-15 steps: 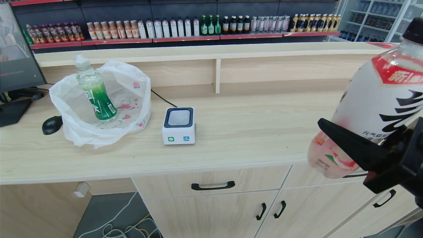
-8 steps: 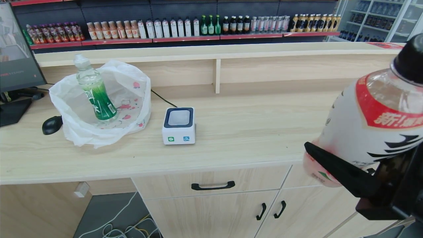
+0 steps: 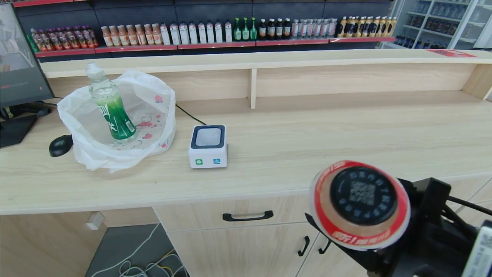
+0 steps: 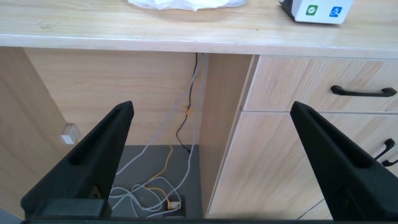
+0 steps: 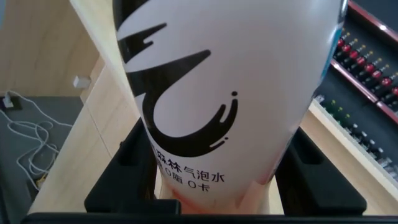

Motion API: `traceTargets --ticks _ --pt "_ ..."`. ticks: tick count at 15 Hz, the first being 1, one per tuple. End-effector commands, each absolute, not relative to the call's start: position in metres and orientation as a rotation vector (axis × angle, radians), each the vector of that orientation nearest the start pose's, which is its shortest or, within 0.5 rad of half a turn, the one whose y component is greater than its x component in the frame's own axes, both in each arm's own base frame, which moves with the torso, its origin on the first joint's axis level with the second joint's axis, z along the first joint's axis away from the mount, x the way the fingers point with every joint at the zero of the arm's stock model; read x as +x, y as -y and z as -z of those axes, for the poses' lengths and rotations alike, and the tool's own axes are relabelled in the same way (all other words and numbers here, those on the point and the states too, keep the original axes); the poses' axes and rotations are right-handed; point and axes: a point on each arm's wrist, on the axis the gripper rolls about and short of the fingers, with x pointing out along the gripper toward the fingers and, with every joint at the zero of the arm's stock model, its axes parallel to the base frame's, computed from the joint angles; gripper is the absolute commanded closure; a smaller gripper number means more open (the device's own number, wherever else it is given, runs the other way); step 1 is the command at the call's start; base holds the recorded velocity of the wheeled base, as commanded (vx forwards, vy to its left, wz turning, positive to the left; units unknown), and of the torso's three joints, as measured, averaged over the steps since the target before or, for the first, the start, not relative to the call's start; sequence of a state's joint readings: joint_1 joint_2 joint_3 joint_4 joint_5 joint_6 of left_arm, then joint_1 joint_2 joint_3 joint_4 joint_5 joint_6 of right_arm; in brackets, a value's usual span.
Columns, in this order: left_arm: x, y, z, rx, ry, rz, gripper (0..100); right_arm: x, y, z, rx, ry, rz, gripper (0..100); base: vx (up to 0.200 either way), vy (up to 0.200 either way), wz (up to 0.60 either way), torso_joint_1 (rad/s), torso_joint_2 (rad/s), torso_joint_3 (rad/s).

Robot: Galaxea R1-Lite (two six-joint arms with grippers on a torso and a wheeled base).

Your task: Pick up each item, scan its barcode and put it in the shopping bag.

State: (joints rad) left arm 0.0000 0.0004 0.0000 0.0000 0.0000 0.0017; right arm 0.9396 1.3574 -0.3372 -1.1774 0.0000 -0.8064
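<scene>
My right gripper (image 3: 369, 246) is shut on a white peach soda bottle (image 3: 359, 204) with a red band and black cap, held low at the counter's front right with the cap facing the head camera. The right wrist view has the bottle's white label (image 5: 211, 93) wedged between the black fingers (image 5: 134, 162). A white scanner box (image 3: 208, 146) sits mid-counter. A white shopping bag (image 3: 119, 119) lies open at the left with a green-labelled bottle (image 3: 109, 104) standing in it. My left gripper (image 4: 214, 158) hangs open below the counter edge, by the cabinet.
A black mouse (image 3: 60, 145) lies left of the bag, beside a monitor (image 3: 21, 65). A raised wooden ledge (image 3: 250, 61) runs along the back of the counter (image 3: 307, 134). Drawers with black handles (image 3: 247, 216) sit below. Drink shelves (image 3: 230, 32) line the far wall.
The right arm has swung the soda bottle down and leftward, tipping it from leaning upright until its cap points at the head camera. Bag, scanner and left gripper stayed put.
</scene>
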Motion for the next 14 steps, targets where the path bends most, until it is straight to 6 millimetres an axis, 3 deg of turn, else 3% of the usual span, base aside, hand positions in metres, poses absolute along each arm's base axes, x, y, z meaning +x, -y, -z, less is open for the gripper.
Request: traceTargets --ticks 1,7,11,14 --pt "-0.023 0.0 -0.075 0.002 0.0 0.002 0 0.118 -0.168 -0.189 -0.725 0.491 -0.855 100 0.0 0.0 0.0 0.0 0.0 0.0" --pt "-0.023 0.0 -0.075 0.002 0.0 0.0 0 0.103 -0.177 -0.181 -0.836 0.608 -0.895 100 0.0 0.0 0.0 0.0 0.0 0.0" --pt "-0.023 0.0 -0.075 0.002 0.0 0.0 0 0.102 -0.175 -0.176 -0.937 0.805 -0.762 100 0.0 0.0 0.0 0.0 0.0 0.0" --pt "-0.023 0.0 -0.075 0.002 0.0 0.0 0 0.104 -0.18 -0.175 -1.033 0.852 -0.727 100 0.0 0.0 0.0 0.0 0.0 0.0"
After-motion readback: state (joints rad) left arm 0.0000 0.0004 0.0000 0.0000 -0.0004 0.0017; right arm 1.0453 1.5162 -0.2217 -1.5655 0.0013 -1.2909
